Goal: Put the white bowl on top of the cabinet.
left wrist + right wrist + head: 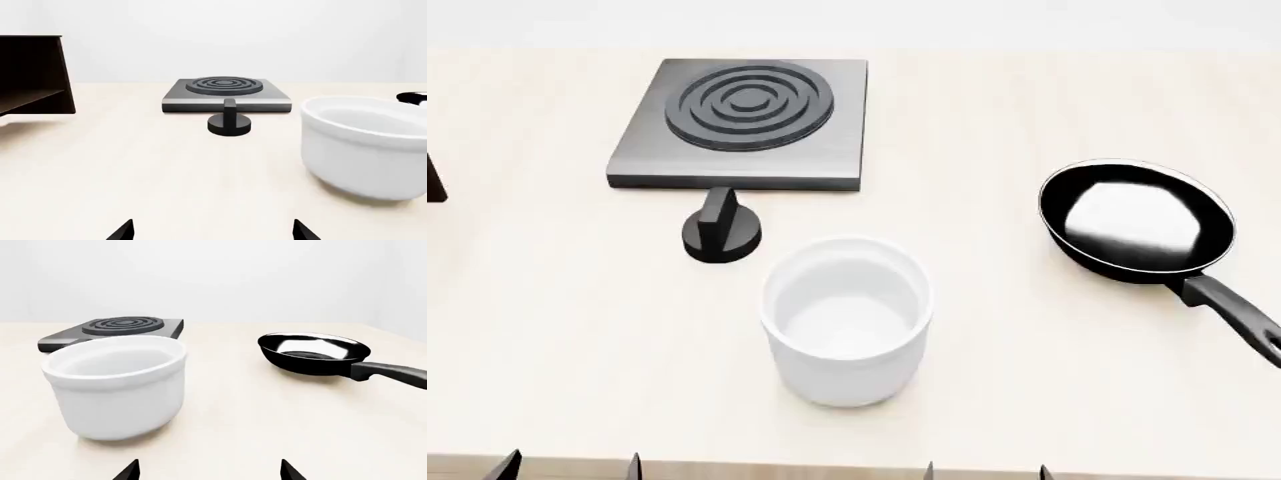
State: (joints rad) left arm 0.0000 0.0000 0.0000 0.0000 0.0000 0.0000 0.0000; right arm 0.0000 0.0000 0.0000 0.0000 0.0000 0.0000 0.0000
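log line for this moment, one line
phase: pre-grasp | white bowl: upright on table, untouched | cabinet: far left, top bare | left gripper: open | right gripper: open

Knob (722, 229) just beside white bowl (847, 318); pan (1138, 222) well apart; table (1054, 380) bare between.

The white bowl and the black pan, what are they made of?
The white bowl looks like glazed ceramic: plain white, thick walls, soft sheen. The black pan looks like coated metal: its glossy inside mirrors a bright patch. These are simulator renders, so both are guesses from looks.
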